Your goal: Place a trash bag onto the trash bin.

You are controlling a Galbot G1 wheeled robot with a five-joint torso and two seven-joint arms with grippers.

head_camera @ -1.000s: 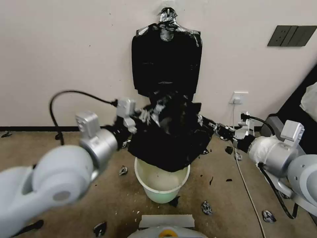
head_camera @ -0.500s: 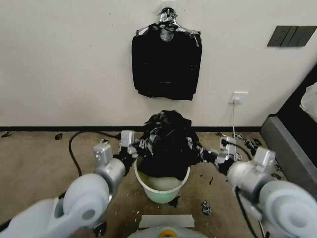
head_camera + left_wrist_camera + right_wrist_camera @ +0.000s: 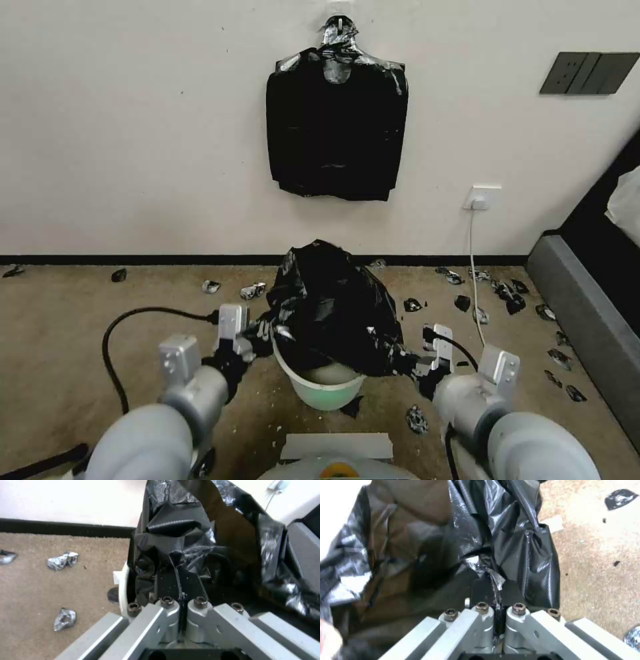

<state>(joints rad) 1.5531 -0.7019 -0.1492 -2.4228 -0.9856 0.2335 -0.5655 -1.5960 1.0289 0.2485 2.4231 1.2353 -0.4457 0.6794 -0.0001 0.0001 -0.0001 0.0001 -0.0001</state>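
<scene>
Low in the frame's centre, the trash bag (image 3: 333, 313) — thin, limp, slippery, best held at its rim — drapes over the trash bin (image 3: 323, 390), left gripper (image 3: 261, 328) and right gripper (image 3: 407, 365) each clamped on an edge.

No lettering, label, brand, number or sign can be read on anything here.

Well beyond our left gripper (image 3: 261, 331) and right gripper (image 3: 408, 363), we see a flat bundle of black bags (image 3: 337, 127) hanging on the wall. Past the right gripper, torn black scraps (image 3: 507, 293) litter the carpet (image 3: 67, 333) below a white socket (image 3: 481, 197).
</scene>
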